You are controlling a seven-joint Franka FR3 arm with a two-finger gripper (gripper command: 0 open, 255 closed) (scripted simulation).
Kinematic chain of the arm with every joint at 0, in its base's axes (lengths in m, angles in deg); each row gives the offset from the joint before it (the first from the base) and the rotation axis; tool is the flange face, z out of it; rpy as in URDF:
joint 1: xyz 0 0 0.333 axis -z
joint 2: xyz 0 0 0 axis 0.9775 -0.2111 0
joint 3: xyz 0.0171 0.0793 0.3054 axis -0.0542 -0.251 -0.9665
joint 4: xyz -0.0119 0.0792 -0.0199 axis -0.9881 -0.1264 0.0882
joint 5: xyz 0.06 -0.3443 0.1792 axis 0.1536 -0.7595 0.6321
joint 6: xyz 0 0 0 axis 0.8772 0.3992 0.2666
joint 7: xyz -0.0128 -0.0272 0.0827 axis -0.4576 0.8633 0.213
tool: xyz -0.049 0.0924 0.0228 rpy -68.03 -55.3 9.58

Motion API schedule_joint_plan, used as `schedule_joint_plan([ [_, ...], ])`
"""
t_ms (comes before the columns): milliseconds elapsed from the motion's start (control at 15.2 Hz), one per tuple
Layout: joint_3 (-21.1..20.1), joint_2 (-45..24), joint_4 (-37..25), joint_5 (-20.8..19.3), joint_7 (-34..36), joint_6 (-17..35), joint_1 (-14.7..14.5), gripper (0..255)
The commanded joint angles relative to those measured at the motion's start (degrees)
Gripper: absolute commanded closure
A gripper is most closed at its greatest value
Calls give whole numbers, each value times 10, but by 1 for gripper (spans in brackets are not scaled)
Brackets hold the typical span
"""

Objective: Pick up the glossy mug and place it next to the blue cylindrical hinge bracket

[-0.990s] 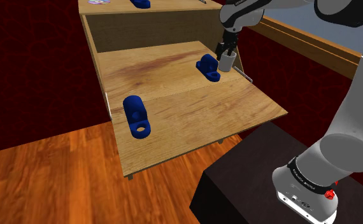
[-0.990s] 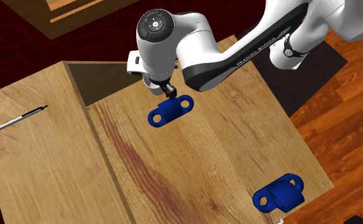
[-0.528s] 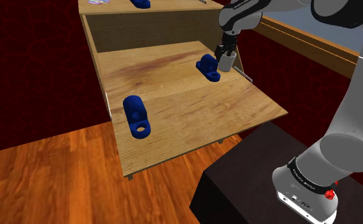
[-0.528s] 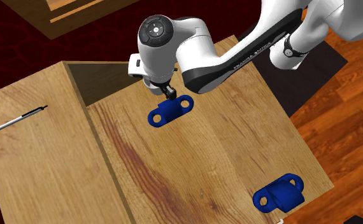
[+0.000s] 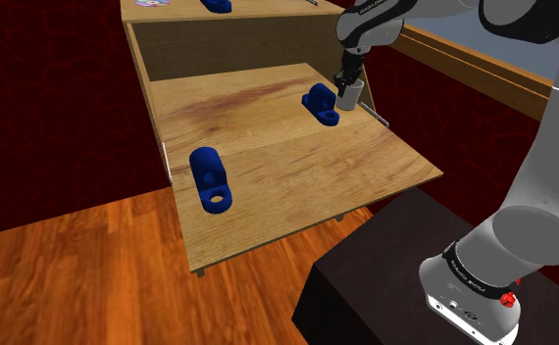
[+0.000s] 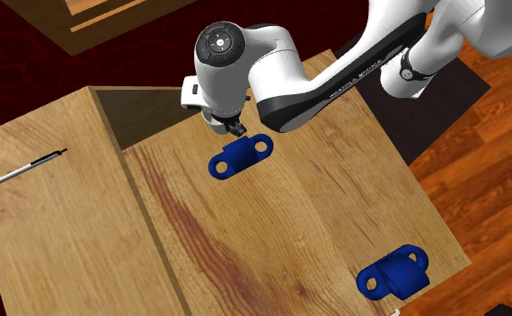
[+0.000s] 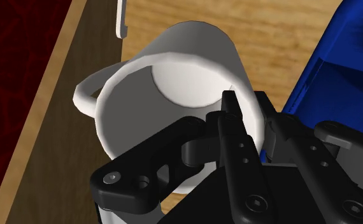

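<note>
1. A white Franka arm reaches from its black stand (image 5: 366,284) over a wooden worktop (image 5: 297,176), its black gripper (image 5: 346,83) pointing down at the far right part of the surface in the shoulder view.
2. The wrist view shows the fingers (image 7: 234,137) clenched on the rim of a white mug (image 7: 174,83). One finger is inside the cup and the other outside, with the wall pinched between them.
3. The mug's handle sticks out on the side away from a blue bracket (image 7: 339,70), which lies just beside the cup.
4. In the shoulder view the mug (image 5: 349,96) stands upright under the gripper, immediately to the shoulder view's right of the blue bracket (image 5: 320,103). Its base rests on the wood.
5. In the second exterior view the gripper (image 6: 234,128) sits right above the blue bracket (image 6: 239,155), and the arm's wrist covers the mug.
6. A second blue bracket (image 5: 210,179) lies well apart, near the worktop's front left in the shoulder view, and shows near the lower right corner in the second exterior view (image 6: 392,271).
7. A thin pen-like stick (image 6: 21,171) lies on the raised wooden top at the second exterior view's left.
8. Polished wooden floor (image 5: 72,265) runs below the worktop.
</note>
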Motion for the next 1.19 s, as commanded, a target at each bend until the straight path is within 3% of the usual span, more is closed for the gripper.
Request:
schedule_joint_plan([
  [0, 0, 0, 0, 0, 0, 0, 0, 255],
  [198, 0, 0, 0, 0, 0, 0, 0, 255],
  [1122, 5, 40, -53, -10, 5, -92, -3, 255],
])
